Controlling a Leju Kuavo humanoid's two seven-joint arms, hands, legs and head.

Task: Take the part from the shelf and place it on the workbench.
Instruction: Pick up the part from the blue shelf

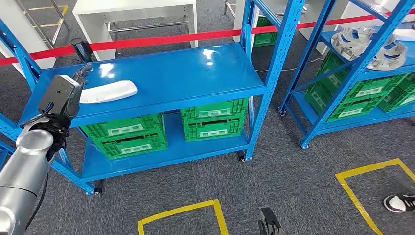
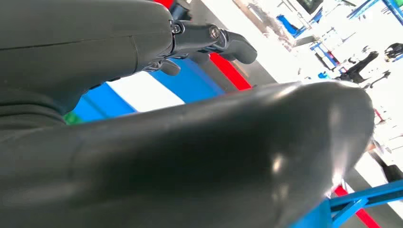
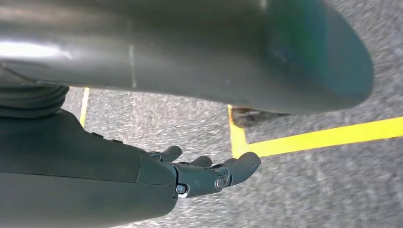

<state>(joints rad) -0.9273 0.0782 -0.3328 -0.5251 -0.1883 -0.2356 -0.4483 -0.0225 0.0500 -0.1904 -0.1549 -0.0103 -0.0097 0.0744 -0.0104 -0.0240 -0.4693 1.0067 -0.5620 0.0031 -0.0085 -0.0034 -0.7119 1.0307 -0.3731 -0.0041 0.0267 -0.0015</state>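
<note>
White part (image 1: pixel 108 91) lies flat on the top board of the blue shelf (image 1: pixel 195 73), near its left end. Left hand (image 1: pixel 66 95) hovers just beside it, fingers spread, holding nothing. Right hand (image 3: pixel 190 173) hangs over grey floor, fingers loosely open, empty.

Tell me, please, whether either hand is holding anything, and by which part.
Nothing is held: the left hand reaches toward the white part; the right hand hangs empty.

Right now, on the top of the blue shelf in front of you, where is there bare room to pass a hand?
The top shelf is bare from the white part across to the right-hand post and back to the red tape. It is crowded at the left end, where the left hand is beside the part.
</note>
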